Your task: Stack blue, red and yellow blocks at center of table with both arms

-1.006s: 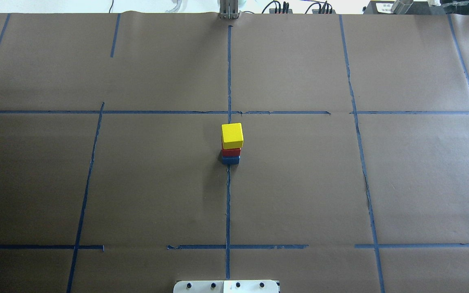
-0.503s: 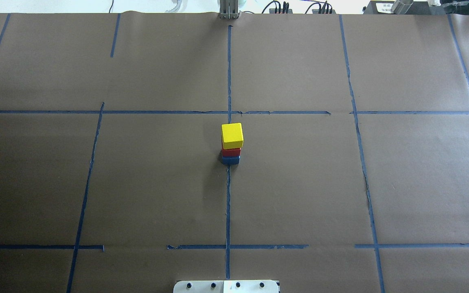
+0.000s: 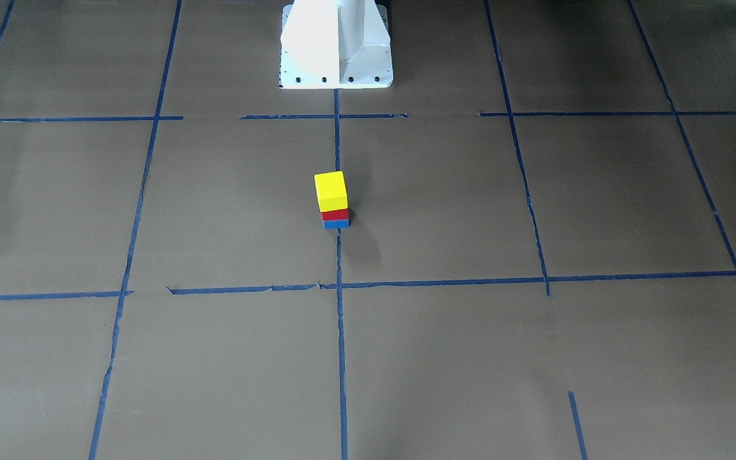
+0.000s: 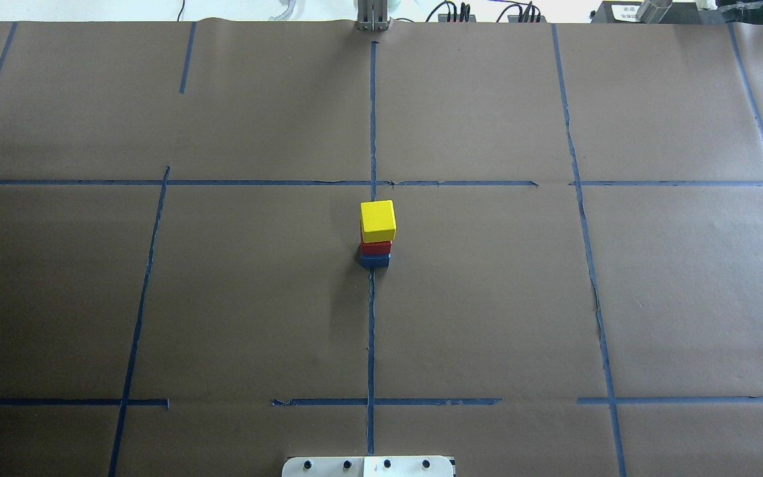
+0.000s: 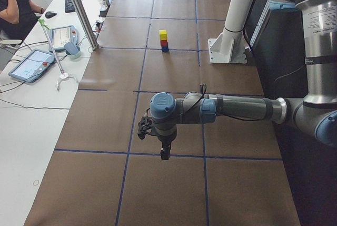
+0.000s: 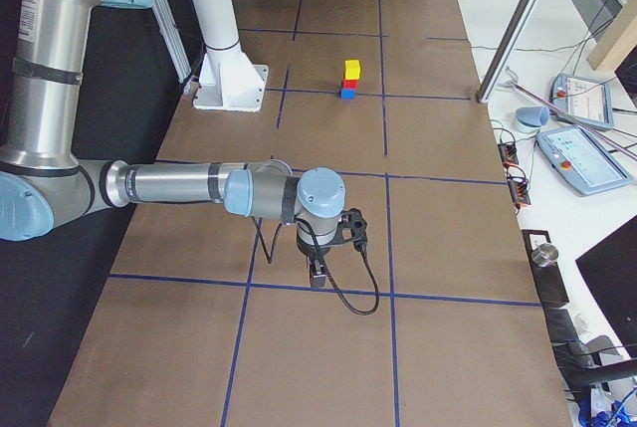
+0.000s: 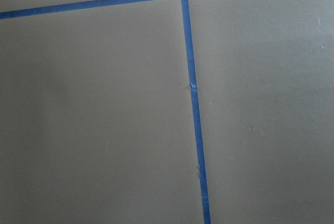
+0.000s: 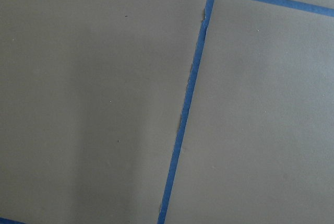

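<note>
The 3 blocks stand as 1 upright stack at the middle of the bench (image 4: pixel 554 298), on the central blue tape line (image 4: pixel 371 331): blue block (image 4: pixel 375 261) at the bottom, red block (image 4: pixel 375 248) on it, yellow block (image 4: pixel 378 220) on top; the left end effector (image 5: pixel 165 155) hangs low over the bench near its left end, well apart from the stack; the right end effector (image 6: pixel 318 276) hangs likewise near the right end; only side views show them, so I cannot tell whether either is wide or narrow.
</note>
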